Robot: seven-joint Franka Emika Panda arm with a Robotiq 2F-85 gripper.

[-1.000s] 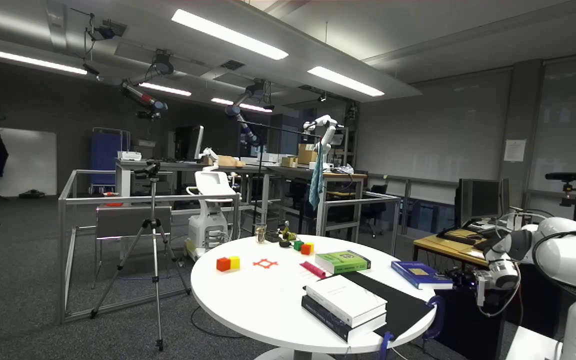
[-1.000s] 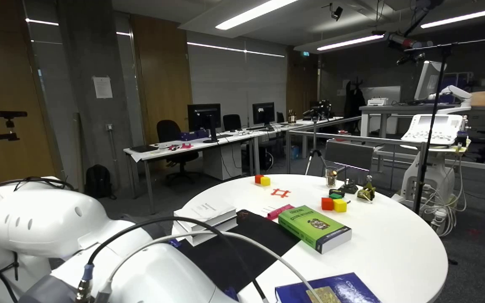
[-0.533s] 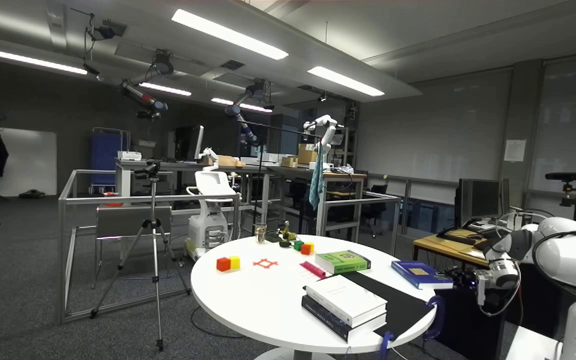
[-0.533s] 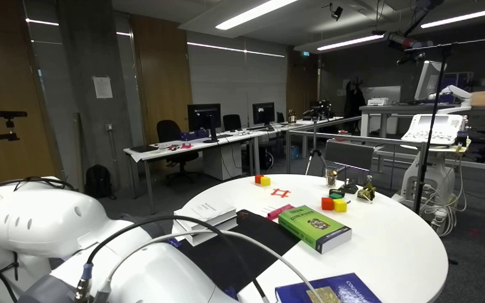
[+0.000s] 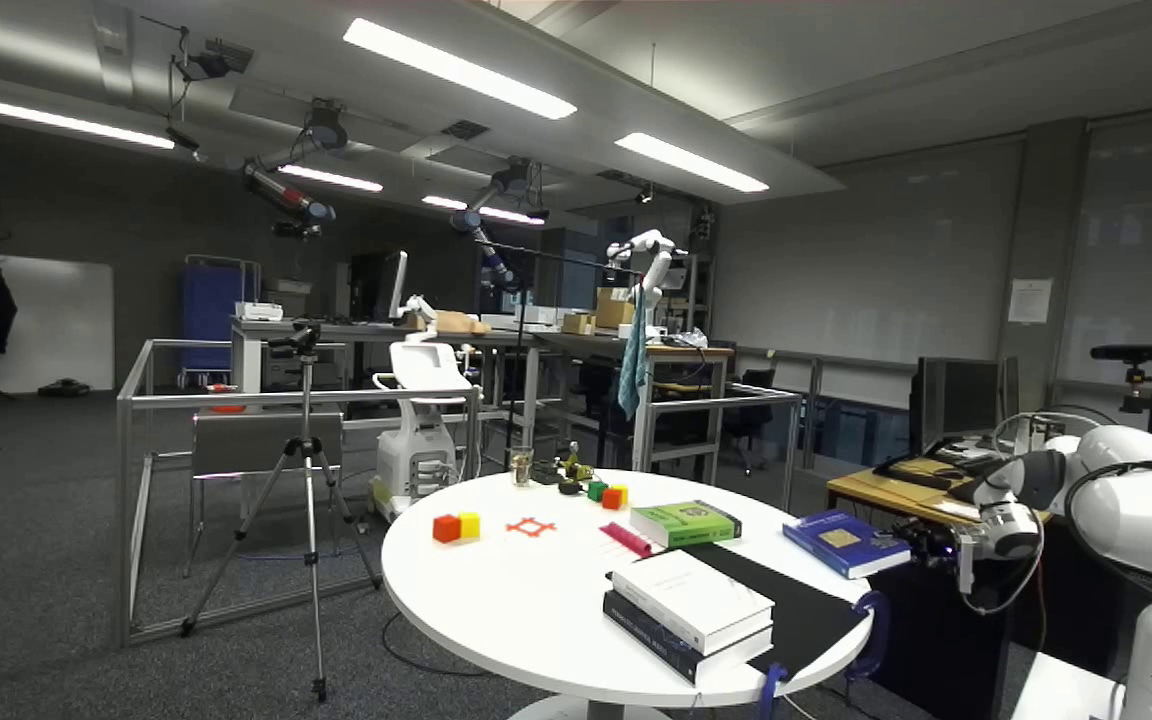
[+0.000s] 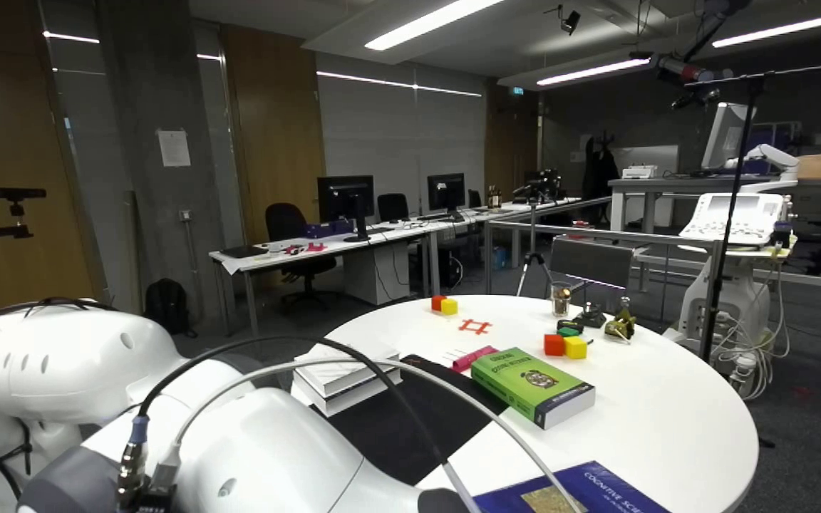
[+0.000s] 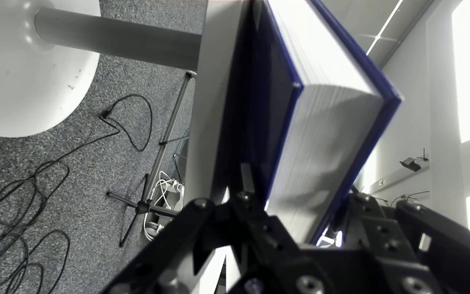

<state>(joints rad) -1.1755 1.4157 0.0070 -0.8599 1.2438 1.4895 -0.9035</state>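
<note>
A thick blue book [image 5: 848, 542] lies at the edge of the round white table [image 5: 526, 620], its near end raised a little and reaching past the rim. My gripper [image 5: 908, 540] is shut on that end. In the wrist view the blue book [image 7: 329, 134] runs up between the fingers, one against each cover, pages facing the camera. There the gripper [image 7: 300, 196] has its left finger [image 7: 245, 196] between the book and the table edge. An exterior view shows only part of the blue book [image 6: 596, 488] at the bottom; the gripper is out of that frame.
A green book [image 5: 686, 522] and a stack of two books [image 5: 691, 600] stand around a black mat [image 5: 796, 605]. Farther off are red and yellow cubes [image 5: 447, 528], an orange frame [image 5: 531, 527], a pink piece [image 5: 628, 540] and a glass [image 5: 521, 467]. Blue clamps [image 5: 874, 632] grip the rim.
My gripper has risen slightly with the blue book's near end, and the book has tilted and shifted a little. Other things on the table have not moved.
</note>
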